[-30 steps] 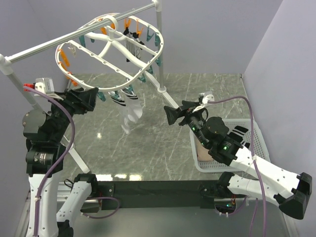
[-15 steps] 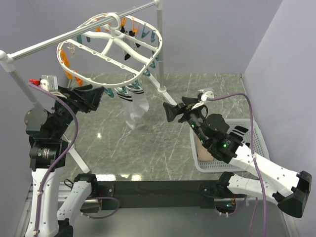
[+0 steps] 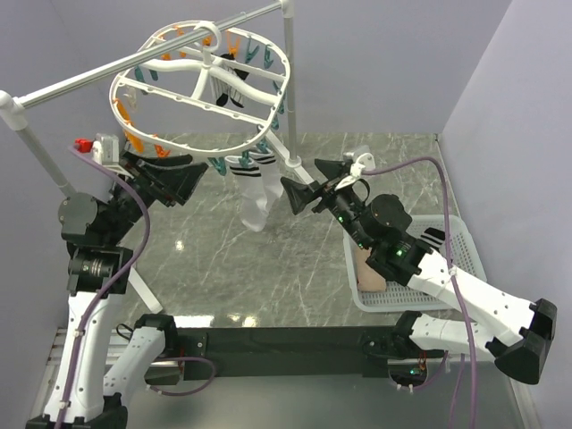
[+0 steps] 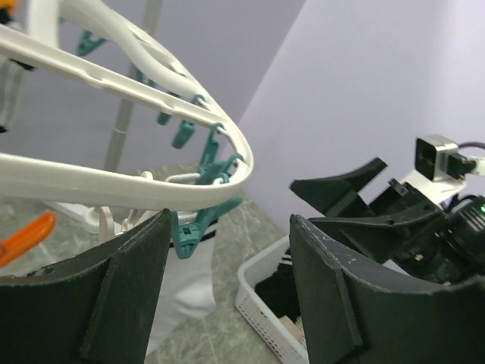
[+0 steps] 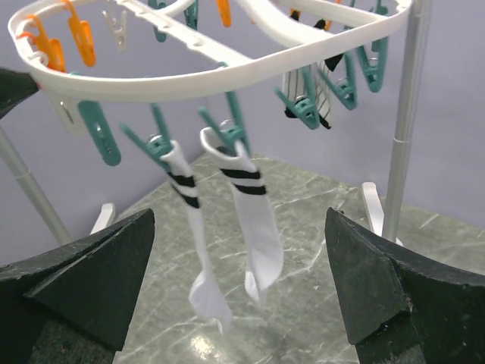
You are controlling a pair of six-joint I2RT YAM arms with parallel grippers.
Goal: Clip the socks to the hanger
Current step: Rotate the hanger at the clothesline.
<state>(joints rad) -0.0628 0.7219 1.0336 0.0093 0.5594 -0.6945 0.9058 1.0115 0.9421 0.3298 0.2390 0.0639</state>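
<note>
Against the view a second earlier, the left gripper (image 3: 179, 179) has shifted right on its bent arm to just under the large white plastic oval hanger (image 5: 250, 70). Its jaws are parted on nothing, and a teal clip (image 4: 189, 235) shows in the gap. The hanger, hooked on the silver metal rail (image 3: 89, 76), has swung from steeply tilted to near level, long axis left to right, with two white socks with black stripes (image 3: 256, 192) clipped at its near rim, cuffs up, long axes vertical. The right gripper (image 3: 308, 179), advanced leftward on its outstretched arm, points at them from just beside, jaws spread wide and empty.
</note>
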